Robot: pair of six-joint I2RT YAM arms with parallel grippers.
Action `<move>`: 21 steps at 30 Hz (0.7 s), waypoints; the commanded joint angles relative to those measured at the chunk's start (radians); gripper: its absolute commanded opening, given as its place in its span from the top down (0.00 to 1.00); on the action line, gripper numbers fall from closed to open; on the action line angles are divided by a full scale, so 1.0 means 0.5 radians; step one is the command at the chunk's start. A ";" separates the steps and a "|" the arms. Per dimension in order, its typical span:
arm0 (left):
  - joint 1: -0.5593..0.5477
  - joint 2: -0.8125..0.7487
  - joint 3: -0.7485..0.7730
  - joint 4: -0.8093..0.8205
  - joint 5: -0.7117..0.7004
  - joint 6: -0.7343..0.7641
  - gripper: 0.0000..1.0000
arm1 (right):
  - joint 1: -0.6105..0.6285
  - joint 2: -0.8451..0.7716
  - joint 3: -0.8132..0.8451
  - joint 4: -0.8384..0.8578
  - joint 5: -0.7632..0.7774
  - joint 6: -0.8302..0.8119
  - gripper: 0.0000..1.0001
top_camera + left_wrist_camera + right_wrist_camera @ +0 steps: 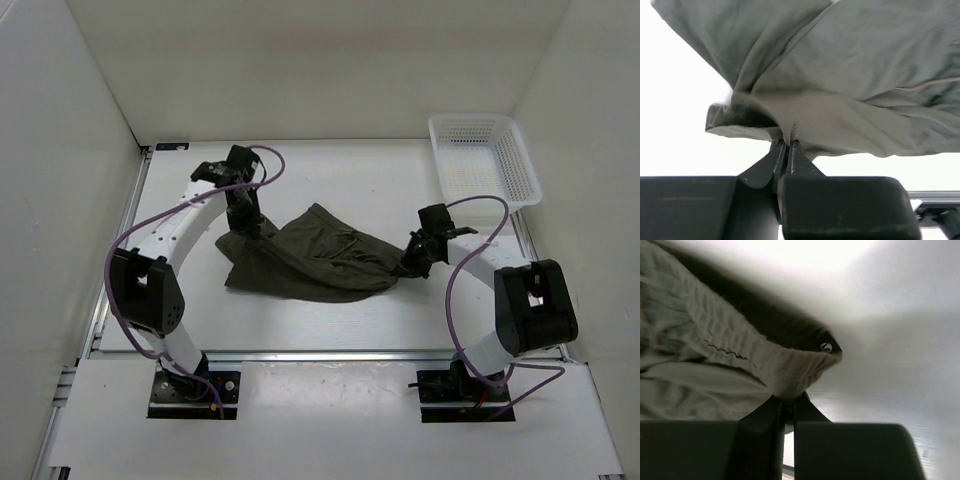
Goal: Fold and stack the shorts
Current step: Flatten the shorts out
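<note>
The dark olive-green shorts (310, 258) lie stretched across the middle of the table between my two grippers. My left gripper (252, 228) is shut on the shorts' left corner; in the left wrist view the fabric (840, 80) bunches into the closed jaws of that gripper (788, 142). My right gripper (412, 262) is shut on the right end of the gathered waistband, seen in the right wrist view (790, 370) pinched between the jaws of that gripper (788, 399). The right end looks lifted slightly off the table.
A white mesh basket (484, 158) stands at the back right corner, behind my right arm. White walls enclose the table on three sides. Purple cables loop off both arms.
</note>
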 commanded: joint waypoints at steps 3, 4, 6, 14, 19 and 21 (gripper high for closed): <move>0.187 0.166 0.798 -0.214 -0.110 0.139 0.89 | -0.008 0.098 0.738 -0.085 0.074 -0.048 1.00; 0.221 0.218 0.962 -0.258 -0.132 0.139 0.89 | -0.008 0.126 0.898 -0.159 0.105 -0.066 1.00; 0.337 0.377 1.488 -0.353 -0.132 0.157 0.89 | -0.030 0.190 1.363 -0.327 0.151 -0.097 1.00; 0.715 0.195 1.753 -0.314 0.255 0.121 0.89 | -0.048 0.120 1.965 -0.524 0.212 -0.162 1.00; 0.737 -0.308 0.919 -0.001 0.343 0.139 0.89 | -0.030 -0.287 1.407 -0.399 0.378 -0.122 1.00; 0.718 -0.550 0.362 0.064 0.344 0.139 0.89 | -0.008 -0.481 1.024 -0.356 0.440 -0.061 0.89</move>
